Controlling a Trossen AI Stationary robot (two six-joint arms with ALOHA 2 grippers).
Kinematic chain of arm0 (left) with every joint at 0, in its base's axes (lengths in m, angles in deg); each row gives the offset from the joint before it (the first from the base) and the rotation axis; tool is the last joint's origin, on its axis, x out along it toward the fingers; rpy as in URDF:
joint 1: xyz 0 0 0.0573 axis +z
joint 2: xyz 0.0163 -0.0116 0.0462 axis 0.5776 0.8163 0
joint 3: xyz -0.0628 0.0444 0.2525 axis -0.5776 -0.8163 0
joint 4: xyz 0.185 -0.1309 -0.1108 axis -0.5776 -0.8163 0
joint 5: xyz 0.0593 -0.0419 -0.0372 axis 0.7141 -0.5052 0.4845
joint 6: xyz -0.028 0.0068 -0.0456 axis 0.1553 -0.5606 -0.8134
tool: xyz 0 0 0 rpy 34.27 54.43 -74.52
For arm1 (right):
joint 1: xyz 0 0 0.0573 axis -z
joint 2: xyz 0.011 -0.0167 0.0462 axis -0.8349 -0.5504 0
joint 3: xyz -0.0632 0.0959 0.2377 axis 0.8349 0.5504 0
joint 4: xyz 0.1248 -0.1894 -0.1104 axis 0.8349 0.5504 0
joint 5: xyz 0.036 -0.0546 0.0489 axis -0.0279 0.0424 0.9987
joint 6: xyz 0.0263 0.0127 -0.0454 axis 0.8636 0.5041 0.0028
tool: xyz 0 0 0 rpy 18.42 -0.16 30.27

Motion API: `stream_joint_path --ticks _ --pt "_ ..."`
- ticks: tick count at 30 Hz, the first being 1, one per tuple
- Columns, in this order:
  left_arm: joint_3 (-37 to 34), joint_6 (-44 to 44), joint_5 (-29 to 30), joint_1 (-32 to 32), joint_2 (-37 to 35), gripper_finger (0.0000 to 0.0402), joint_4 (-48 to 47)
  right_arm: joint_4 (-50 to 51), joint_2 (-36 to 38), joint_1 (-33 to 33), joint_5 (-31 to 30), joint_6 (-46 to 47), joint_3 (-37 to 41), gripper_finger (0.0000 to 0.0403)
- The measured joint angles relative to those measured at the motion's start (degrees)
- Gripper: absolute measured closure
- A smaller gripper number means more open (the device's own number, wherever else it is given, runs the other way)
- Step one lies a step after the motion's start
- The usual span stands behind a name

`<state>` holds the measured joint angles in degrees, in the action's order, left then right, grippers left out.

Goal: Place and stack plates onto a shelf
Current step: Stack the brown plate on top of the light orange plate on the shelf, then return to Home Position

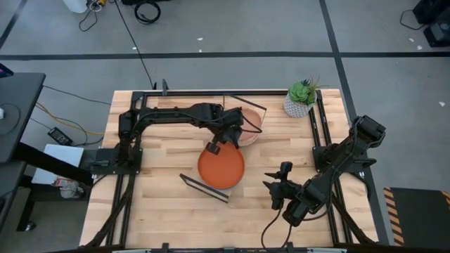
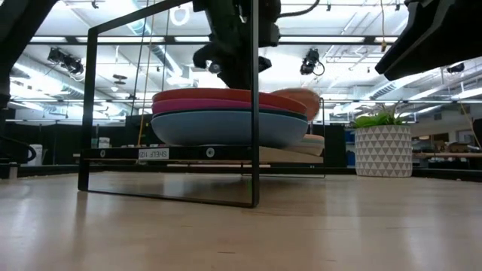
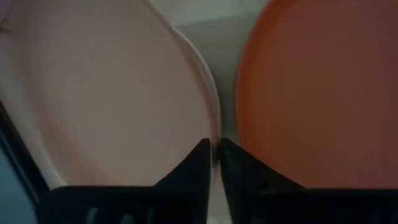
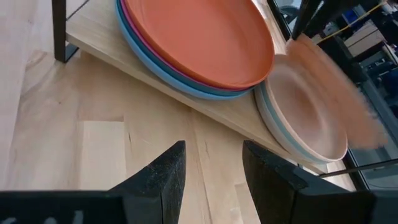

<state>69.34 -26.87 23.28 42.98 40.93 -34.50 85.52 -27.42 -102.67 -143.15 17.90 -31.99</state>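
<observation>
Above the middle of the table (image 1: 155, 204), my left gripper (image 1: 226, 138) hangs over the shelf (image 4: 93, 31), its fingers (image 3: 193, 165) pinched on the rim of a tan plate (image 3: 106, 93). That plate is tilted, with its blurred far edge lifted over the right-hand stack. An orange plate (image 1: 221, 166) tops the left-hand stack; under it lie a magenta plate, a dark teal plate and then a light blue plate (image 2: 218, 128), all four resting flat on the shelf board. Just beside them, on the right half of the board, sits the second stack, with a cream plate (image 4: 298, 134) showing beneath the tan one. How many more lie below it I cannot tell.

My right gripper (image 4: 211, 168) waits low over the near right part of the table, well apart from the shelf, its fingers spread with nothing between them. A small white pot with a green plant (image 1: 301, 98) stands at the far right corner of the table, near the right end of the shelf but not touching it.
</observation>
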Motion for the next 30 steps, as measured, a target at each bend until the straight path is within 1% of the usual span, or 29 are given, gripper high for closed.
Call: stream_joint_path --ticks 3,7,10,13,16,18,19,22,25,30 --pt "0.02 -0.38 0.00 -0.15 -0.09 0.0324 0.49 -0.03 0.00 0.00 0.06 0.00 0.00 0.0238" --pt "0.04 -3.24 0.06 -0.19 -0.09 0.0265 1.15 -0.05 0.00 0.00 0.24 0.07 0.00 0.0238" --pt "0.85 -6.08 1.62 -0.61 -0.11 0.0240 0.21 0.11 0.00 0.00 0.24 0.09 0.00 0.0238" --pt "2.53 -9.04 3.21 -1.57 -1.47 0.0236 -1.65 0.54 0.00 0.00 0.21 0.04 0.00 0.0238" --pt "4.27 -12.31 3.15 -2.92 -4.43 0.0247 -3.28 0.94 0.00 -0.02 -0.08 -0.26 0.00 0.0238" --pt "3.98 -14.49 1.91 -3.55 -7.52 0.0258 -3.84 1.19 0.04 -0.07 -1.89 -1.22 0.63 0.0238" --pt "3.22 -15.77 0.10 -3.57 -9.13 0.0264 -2.88 1.27 0.30 -0.07 -3.20 -1.46 1.46 0.0239" --pt "-3.64 -19.55 -6.69 -2.51 -15.33 0.0281 4.66 1.07 2.55 0.34 -5.08 0.91 4.26 0.0248" --pt "-14.12 -19.97 -7.45 -1.47 -21.40 0.0295 12.68 -0.26 4.86 0.46 -5.27 2.88 8.44 0.0262" --pt "-31.93 -22.60 -9.55 2.21 -31.88 0.0313 24.84 -7.63 10.25 0.30 -2.31 1.76 14.64 0.0286"
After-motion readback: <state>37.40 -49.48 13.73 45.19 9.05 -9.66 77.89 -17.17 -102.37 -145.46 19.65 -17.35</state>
